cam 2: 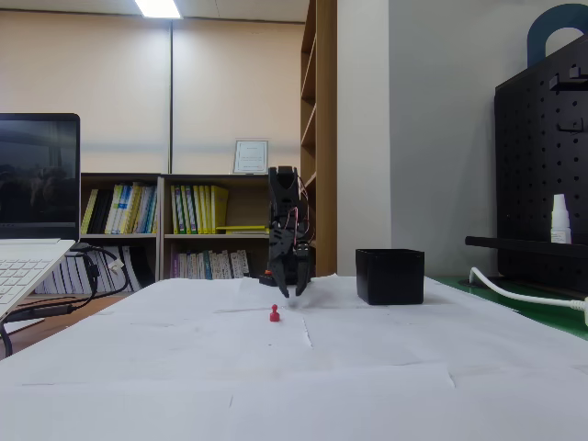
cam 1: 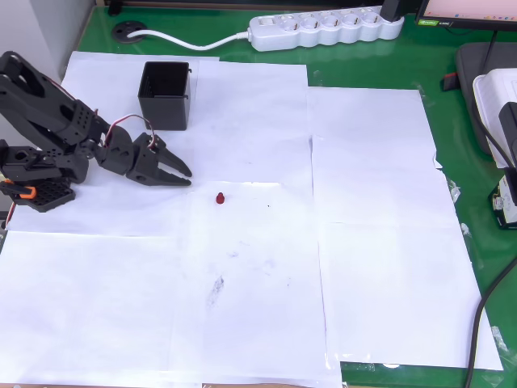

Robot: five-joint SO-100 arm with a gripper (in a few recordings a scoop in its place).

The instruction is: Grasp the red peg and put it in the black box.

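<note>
In the overhead view, the black arm's gripper [cam 1: 179, 176] is hovering over white paper sheets [cam 1: 266, 267] on a green table [cam 1: 477, 339], its fingers sitting slightly apart and holding nothing. The red peg [cam 1: 220, 198] is standing on the paper at about four o'clock from the gripper, near but not touching. The black box [cam 1: 166, 95] is sitting at twelve o'clock from the gripper, open top facing up. In the fixed view, the peg [cam 2: 274, 315] is standing just below the gripper [cam 2: 292, 292], with the box [cam 2: 390, 276] at three o'clock.
</note>
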